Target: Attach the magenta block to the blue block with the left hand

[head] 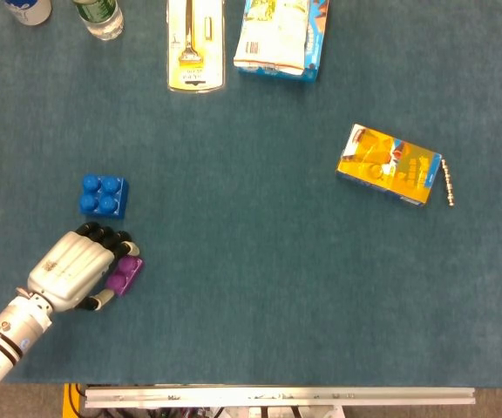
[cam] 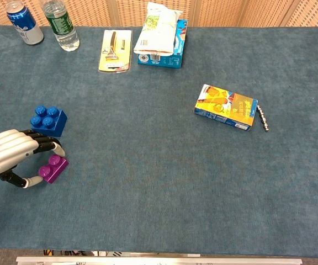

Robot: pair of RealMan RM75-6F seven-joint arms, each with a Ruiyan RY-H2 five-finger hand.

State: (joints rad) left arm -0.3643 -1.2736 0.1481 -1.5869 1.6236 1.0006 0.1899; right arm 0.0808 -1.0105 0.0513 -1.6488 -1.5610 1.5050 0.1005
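Observation:
The magenta block (head: 126, 273) (cam: 54, 168) lies on the blue-green table cloth near the front left. My left hand (head: 75, 270) (cam: 11, 157) reaches it from the left. Its dark fingers (cam: 53, 147) curl over the block's far end and the thumb (cam: 33, 181) sits at its near end, bracketing it. The block still rests flat on the cloth, and no firm grip shows. The blue block (head: 104, 196) (cam: 48, 121), studs up, stands a short way beyond the hand and apart from it. My right hand is in neither view.
At the back edge stand a can (cam: 24, 15), a bottle (cam: 61, 24), a packaged razor (cam: 115, 51) and a snack bag on a blue box (cam: 160, 34). An orange box (cam: 226, 107) with a small metal chain (cam: 263, 118) beside it lies to the right.

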